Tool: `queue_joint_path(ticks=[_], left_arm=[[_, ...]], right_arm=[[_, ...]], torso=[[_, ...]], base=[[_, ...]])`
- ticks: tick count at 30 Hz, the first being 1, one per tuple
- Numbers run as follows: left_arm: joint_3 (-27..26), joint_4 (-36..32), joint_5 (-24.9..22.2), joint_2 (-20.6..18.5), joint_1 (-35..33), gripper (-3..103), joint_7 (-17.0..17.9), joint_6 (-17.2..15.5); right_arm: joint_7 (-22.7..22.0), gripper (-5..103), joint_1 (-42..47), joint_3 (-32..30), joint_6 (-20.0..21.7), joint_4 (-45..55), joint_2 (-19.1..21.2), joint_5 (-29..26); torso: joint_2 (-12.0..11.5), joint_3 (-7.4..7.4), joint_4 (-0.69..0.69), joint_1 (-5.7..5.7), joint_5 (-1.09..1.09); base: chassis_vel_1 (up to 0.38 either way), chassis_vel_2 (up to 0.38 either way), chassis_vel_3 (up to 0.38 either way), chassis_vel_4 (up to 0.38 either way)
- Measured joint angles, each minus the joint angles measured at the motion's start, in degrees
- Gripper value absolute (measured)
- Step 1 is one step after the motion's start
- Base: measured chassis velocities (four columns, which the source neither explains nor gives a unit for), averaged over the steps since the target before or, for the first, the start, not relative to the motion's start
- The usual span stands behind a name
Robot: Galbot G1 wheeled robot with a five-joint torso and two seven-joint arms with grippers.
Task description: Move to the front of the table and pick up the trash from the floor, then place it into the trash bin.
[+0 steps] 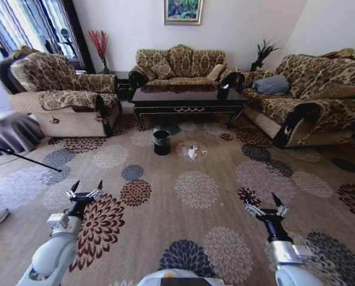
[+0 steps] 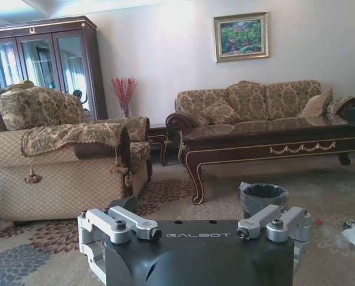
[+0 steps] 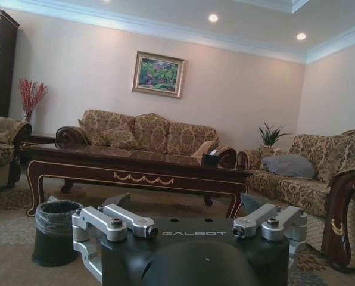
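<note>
Both our end effectors, left [image 1: 86, 189] and right [image 1: 262, 201], hover released over the floor [image 1: 195, 226]. Beyond them, the trash bin [image 1: 161, 142] stands before the tabletop [image 1: 186, 95], with the trash [image 1: 192, 152] just beside the bin.

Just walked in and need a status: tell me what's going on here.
The robot stands back on the patterned floor, facing the table, with nothing handled yet. The left gripper and right gripper are both held low out front, open and empty. The trash lies on the carpet in front of the table, with the trash bin standing just beside it. Both are well ahead of the grippers, so the pickup has not begun.
</note>
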State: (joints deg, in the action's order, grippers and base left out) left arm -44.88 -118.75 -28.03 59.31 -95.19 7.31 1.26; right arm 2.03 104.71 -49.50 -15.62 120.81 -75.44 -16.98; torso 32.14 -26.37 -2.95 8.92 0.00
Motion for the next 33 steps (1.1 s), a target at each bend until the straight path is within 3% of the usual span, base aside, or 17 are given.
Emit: queue_joint_path(ticks=[33], left_arm=[[-0.14, -0.47, -0.28, 0.39, -0.36, 100, 0.24, 1.32]], right_arm=[[0.20, 100, 0.52, -0.31, -0.86, -0.22, -0.30, 0.18]], torso=[[-7.89, 4.74, 0.01, -3.12, 0.00]], base=[[0.000, 0.000, 0.000, 0.000]])
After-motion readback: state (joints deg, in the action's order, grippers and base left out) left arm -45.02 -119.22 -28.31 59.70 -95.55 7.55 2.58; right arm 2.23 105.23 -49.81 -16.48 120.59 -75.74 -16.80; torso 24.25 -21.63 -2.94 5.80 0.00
